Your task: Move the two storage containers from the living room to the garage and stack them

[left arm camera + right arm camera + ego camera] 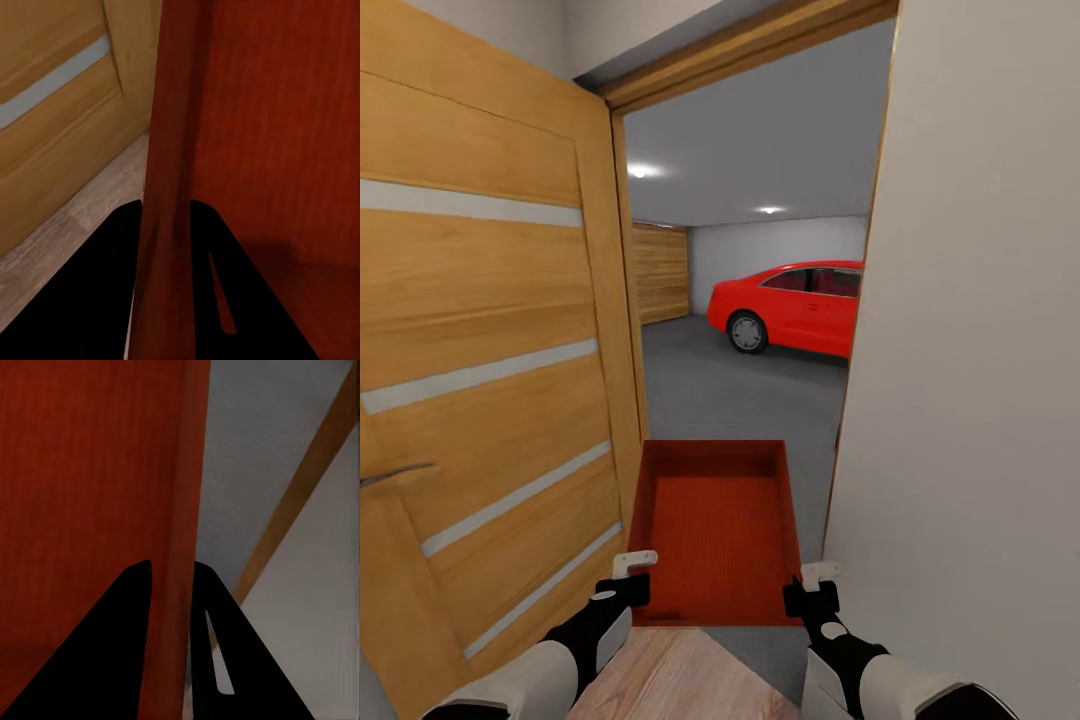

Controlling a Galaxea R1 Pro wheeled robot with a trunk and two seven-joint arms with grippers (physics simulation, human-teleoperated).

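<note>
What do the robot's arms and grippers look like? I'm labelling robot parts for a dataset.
Both arms have glossy white shells that give way to black wrist sections. The left gripper and right gripper each have a black body with black fingers and a separate small pale, off-white piece above them. In the wrist views the fingers look like plain black wedges. No cables or markings are visible.

**Surfaces at the garage doorway**

The orange-red rectangular plastic-looking bin (715, 530) has matt walls and a finely ribbed base. The open honey-coloured wooden door (480, 380) shows grain, with smooth pale inlaid strips. Grey concrete-like floor (710, 390) looks dull; the red car (795, 305) is glossy. The light wood-plank floor (680, 680) shows faint grain; the off-white wall (980, 350) looks flat and matt
</note>
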